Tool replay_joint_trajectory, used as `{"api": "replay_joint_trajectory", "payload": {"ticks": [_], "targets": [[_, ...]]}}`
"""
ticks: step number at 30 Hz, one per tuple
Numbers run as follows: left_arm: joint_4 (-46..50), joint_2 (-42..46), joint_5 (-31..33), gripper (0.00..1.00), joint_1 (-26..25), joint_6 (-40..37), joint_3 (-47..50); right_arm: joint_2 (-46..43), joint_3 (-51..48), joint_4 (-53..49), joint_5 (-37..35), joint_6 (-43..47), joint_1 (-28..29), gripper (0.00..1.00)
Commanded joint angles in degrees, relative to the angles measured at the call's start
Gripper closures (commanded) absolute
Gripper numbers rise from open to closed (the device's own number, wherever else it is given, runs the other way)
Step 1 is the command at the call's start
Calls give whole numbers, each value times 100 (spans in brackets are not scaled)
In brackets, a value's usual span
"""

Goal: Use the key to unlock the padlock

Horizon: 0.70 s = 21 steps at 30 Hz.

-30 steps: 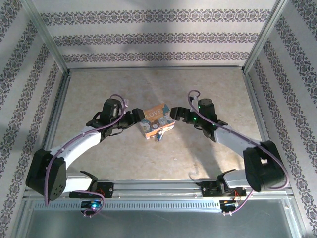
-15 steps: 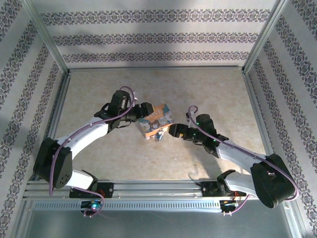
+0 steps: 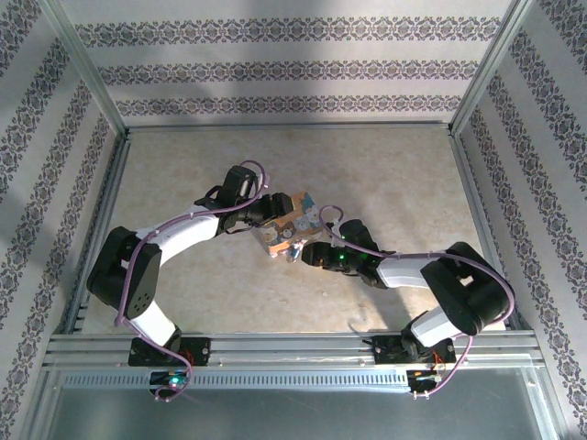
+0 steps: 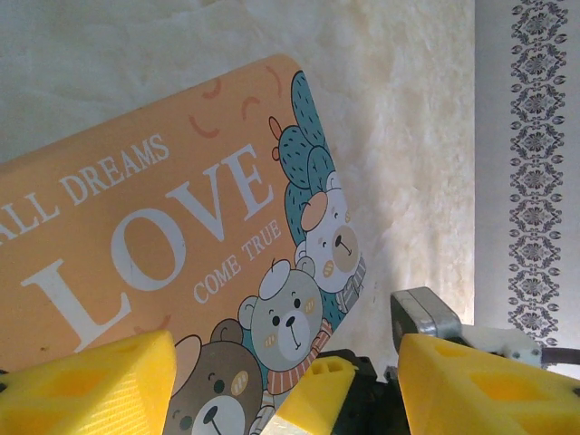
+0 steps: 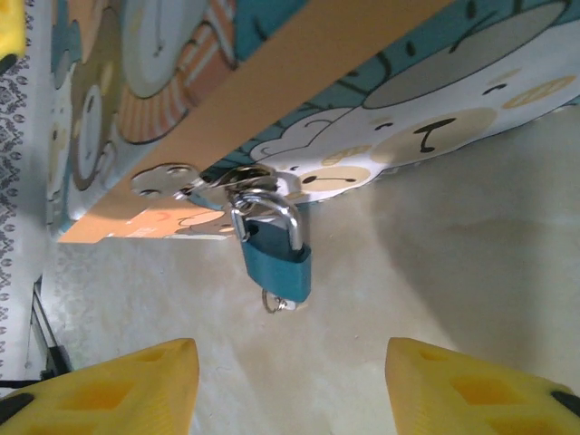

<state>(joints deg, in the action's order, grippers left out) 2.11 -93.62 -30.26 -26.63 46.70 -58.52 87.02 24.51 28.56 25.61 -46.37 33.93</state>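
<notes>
Small teal-blue padlock [image 5: 276, 258], rounded body, shiny steel shackle, hangs from metal hasp [image 5: 213, 181] at 6 o'clock edge of flat orange cartoon-printed box [image 4: 163, 227]. Tiny silver ring [image 5: 275, 304] at its base. Right gripper [image 5: 290, 367] at box's 4 o'clock: yellow fingers spread, nothing held. Left gripper [image 4: 285, 372] at 9 o'clock, grip unclear. Mottled beige table [image 5: 453, 290].

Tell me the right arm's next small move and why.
Probably ease the right end effector forward until its open fingers flank the teal padlock. It hangs from the latch of the LOVE box just ahead of them, untouched, with a small silvery piece, perhaps the key, at its underside.
</notes>
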Motion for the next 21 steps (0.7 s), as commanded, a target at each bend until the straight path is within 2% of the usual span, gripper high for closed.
{"api": "replay_joint_trajectory", "payload": {"ticks": [1,6,13,21], "targets": [[-209,-68,-94,34,-44,-83,-55,209,138,539,-141,25,77,46],[-233,-136,-103,34,-35,-69,-57,587,172,980,-100,-22,74,52],[-225,-183,-111,34,-39,-31,-46,1028,192,1550,-30,-186,72,53],[-185,-117,-81,35,-37,-40,-37,1345,310,1747,110,-260,69,57]]}}
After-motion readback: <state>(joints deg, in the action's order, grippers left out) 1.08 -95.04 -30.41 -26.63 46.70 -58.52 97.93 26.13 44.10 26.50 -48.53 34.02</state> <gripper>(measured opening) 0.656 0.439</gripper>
